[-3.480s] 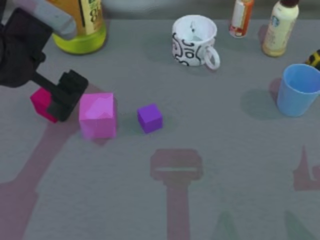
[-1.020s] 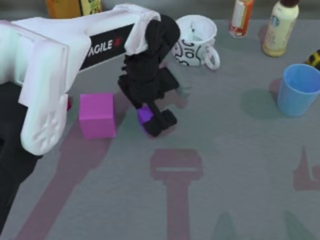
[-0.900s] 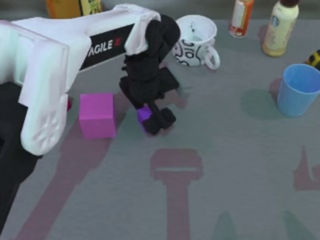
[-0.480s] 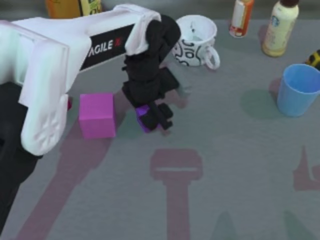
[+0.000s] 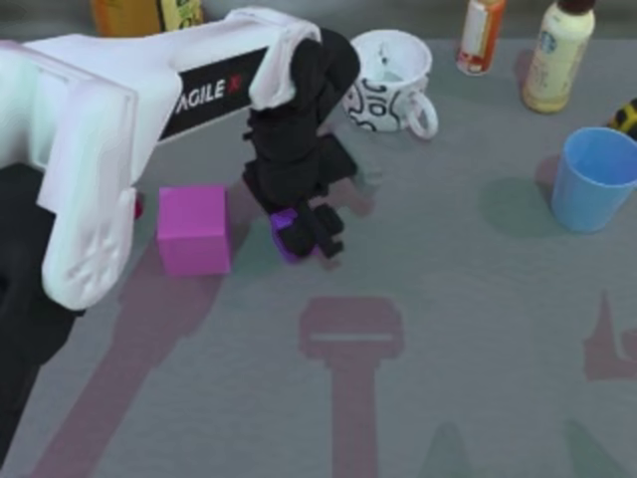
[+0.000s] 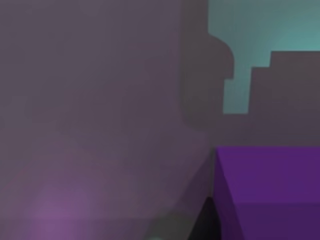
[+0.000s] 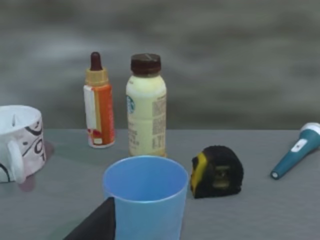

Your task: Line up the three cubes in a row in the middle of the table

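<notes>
Rendered tabletop test scene; grey table with scattered mug, bottles.

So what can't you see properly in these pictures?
- Dark magenta cube: top view, only a red sliver shows; the left arm covers the rest.
- Small purple cube: top view, mostly under the left gripper; left wrist view, cut off by the edge.
- Right gripper: not in the top view.
- Yellow bottle: top view, cut by the edge and the arm.
</notes>
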